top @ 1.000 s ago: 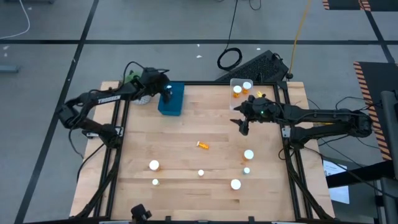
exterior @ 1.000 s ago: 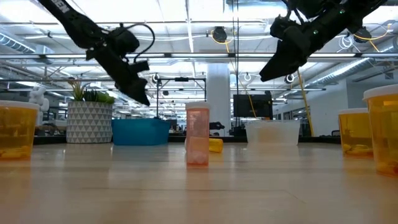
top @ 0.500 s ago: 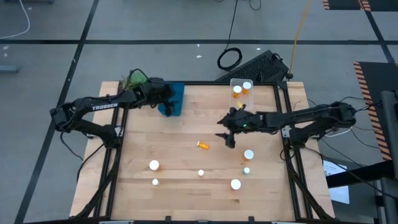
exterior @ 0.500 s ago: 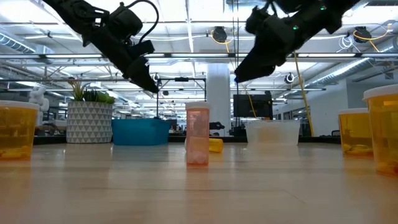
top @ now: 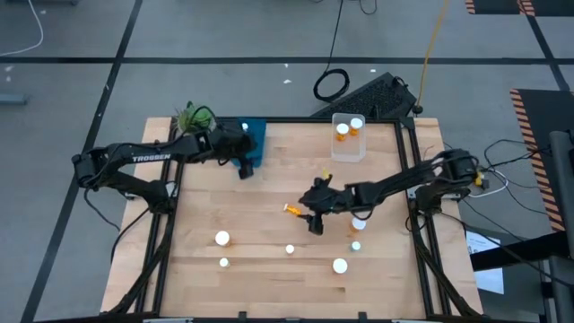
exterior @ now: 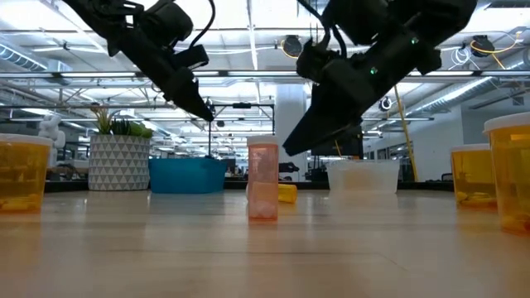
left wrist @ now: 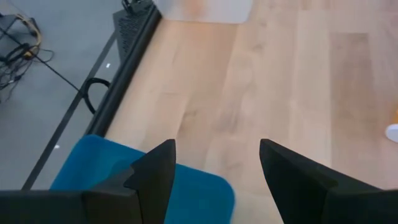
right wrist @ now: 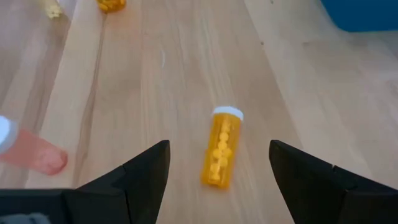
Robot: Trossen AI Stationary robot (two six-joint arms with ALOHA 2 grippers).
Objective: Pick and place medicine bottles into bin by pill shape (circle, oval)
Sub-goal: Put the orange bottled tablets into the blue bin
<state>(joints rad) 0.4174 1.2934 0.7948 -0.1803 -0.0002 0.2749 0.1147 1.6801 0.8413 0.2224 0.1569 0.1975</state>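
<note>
Right tool (top: 313,218) hung over the middle of the surface (top: 269,188), fingers spread wide and empty. The lying orange bottle (top: 292,210) sat just beside it, on the side toward the left edge. In the right wrist view that bottle (right wrist: 221,148) lay dead ahead, centred in the gap between my two fingers, long axis running nearly along the tool's line of sight, white cap at the far end. I judged the fingers would close across its round flanks, not its ends.

Right arm was plainly the nearer. Left tool (top: 242,166) hovered at the blue bin (top: 254,135) near the far left corner, fingers apart, nothing held, well away from the bottle.

Bottle: smooth translucent orange plastic cylinder, small yellow pills showing through, ribbed-looking white cap; I could not tell their shape. On its side it could roll under a glancing touch, I judged.

Surface was pale wood planks, matt. Clear bin (top: 348,136) at the far edge held two bottles. Other white-capped bottles stood upright toward the near edge, one (top: 221,238) nearer the left
</note>
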